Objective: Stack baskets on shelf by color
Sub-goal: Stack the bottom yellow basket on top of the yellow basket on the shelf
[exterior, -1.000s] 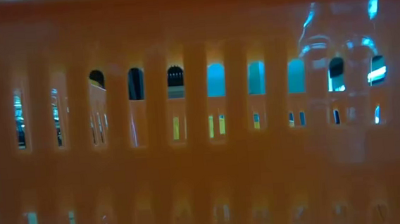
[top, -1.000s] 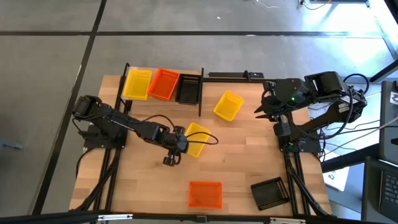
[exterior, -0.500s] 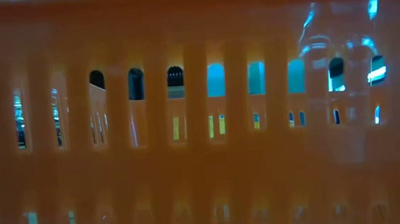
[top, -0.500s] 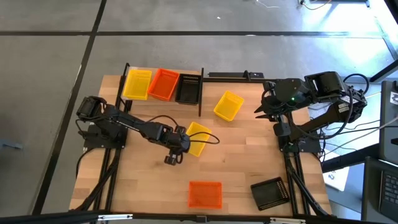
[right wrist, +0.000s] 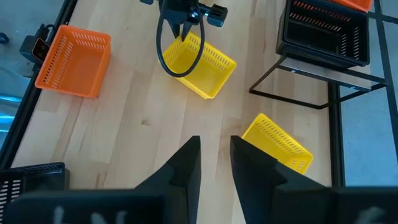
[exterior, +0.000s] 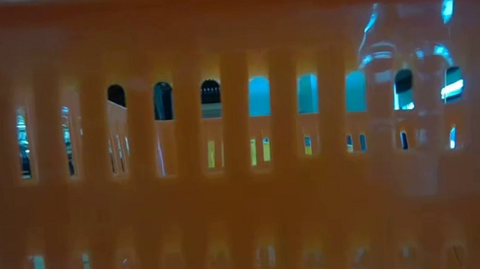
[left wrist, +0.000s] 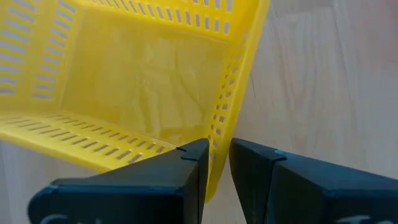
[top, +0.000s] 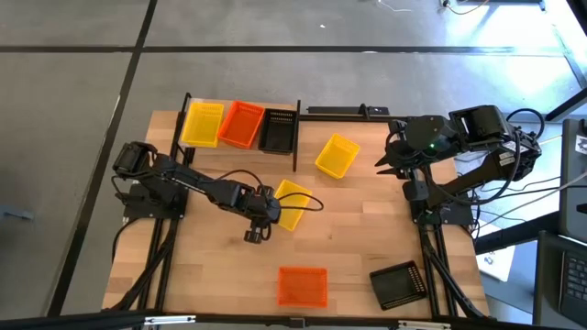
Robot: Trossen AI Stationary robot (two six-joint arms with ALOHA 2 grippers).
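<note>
The shelf stands at the table's far left and holds a yellow, an orange and a black basket side by side. My left gripper is at mid-table, shut on a loose yellow basket, which also shows in the right wrist view. A second yellow basket lies to the right of the shelf. An orange basket and a black basket rest near the front edge. My right gripper waits at the far right, its fingers slightly apart and empty. My left gripper pinches a side wall of the yellow basket close to a corner. One finger is on the inside and the other on the outside. The fingers come from the table's left side. The basket looks tilted in the right wrist view.
The orange basket's slotted wall fills the low view and hides the table behind it. Bare wood lies between the two yellow baskets and the front edge. The shelf's black frame also shows in the right wrist view.
My left arm has edged a little toward the table's right edge, still shut on the yellow basket, which has scarcely shifted.
</note>
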